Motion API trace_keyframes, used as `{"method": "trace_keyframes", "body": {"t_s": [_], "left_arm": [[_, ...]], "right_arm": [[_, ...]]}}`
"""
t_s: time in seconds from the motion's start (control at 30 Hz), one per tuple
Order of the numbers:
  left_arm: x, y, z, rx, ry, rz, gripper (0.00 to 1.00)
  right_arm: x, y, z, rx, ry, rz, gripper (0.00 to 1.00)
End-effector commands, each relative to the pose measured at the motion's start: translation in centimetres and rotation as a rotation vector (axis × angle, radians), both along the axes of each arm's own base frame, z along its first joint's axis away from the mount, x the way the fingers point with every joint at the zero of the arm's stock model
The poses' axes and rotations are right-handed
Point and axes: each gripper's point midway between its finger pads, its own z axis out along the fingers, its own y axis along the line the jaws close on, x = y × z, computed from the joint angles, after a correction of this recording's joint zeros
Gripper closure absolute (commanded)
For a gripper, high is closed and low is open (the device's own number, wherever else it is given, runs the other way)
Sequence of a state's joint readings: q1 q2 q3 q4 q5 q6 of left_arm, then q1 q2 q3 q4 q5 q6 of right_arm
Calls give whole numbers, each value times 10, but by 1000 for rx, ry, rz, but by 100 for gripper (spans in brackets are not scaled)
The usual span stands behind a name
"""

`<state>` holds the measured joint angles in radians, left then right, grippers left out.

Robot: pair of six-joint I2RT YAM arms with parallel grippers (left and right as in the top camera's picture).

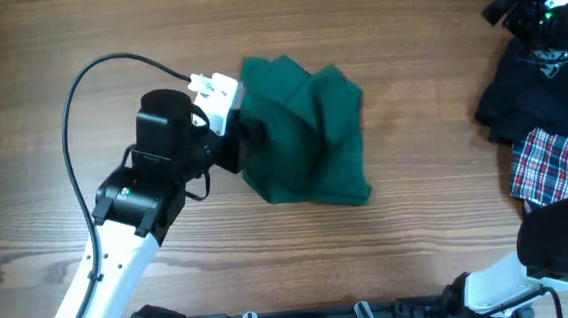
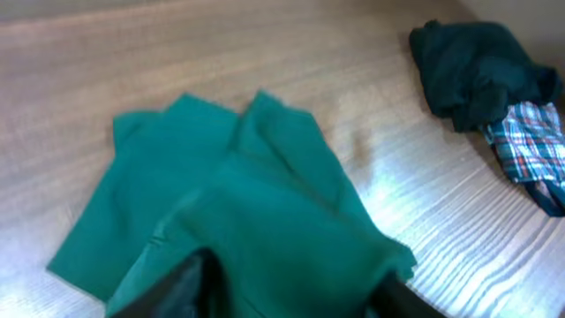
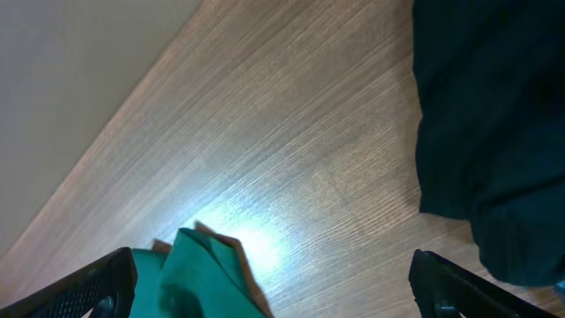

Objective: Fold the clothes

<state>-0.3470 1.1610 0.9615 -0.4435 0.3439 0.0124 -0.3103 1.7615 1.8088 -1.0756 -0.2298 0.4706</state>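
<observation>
Fabric sits near the middle of the table (image 1: 421, 250): the dark green garment (image 1: 307, 127) lies there as an uneven, roughly square bundle, its layers overlapping crookedly and a loose corner jutting at the lower right; the left gripper (image 1: 234, 132) is at the bundle's left edge, and in the left wrist view green cloth mounds up over and between its fingers (image 2: 190, 283), hiding the tips, so I cannot tell whether the pincer is clenched on a layer or merely under it; the right gripper (image 3: 274, 265) hangs released and empty at the far right of the table, above a black garment (image 1: 525, 97) and a plaid cloth (image 1: 543, 166) that are no part of this job. The step in hand looks like carrying the left edge over toward the right to make another fold; to do it well the left gripper should have only the top layer or two, lift just high enough to clear the cloth beneath, and travel straight across so the edges meet rather than skew. The risk, as I judge it, is dragging the whole bundle along — the free right arm could come in and pin the far side before the edge is laid down flat.
</observation>
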Motion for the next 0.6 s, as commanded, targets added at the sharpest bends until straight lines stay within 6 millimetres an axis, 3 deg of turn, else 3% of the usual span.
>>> {"method": "trace_keyframes", "body": {"t_s": [0.0,0.17,0.33,0.43,0.57], "left_arm": [[-2,1,-1,11,13,2,0],[23,30,4,75,-52,206,0],[42,34,40,-27,-169,298,0],[41,37,71,-139,-221,337,0],[39,42,79,-143,-246,351,0]], "right_arm": [[1,3,-7,29,15,11,0],[-1,4,-9,33,24,11,0],[-5,6,-11,40,46,11,0],[-4,5,-11,39,41,8,0],[-3,5,-10,38,35,9,0]]}}
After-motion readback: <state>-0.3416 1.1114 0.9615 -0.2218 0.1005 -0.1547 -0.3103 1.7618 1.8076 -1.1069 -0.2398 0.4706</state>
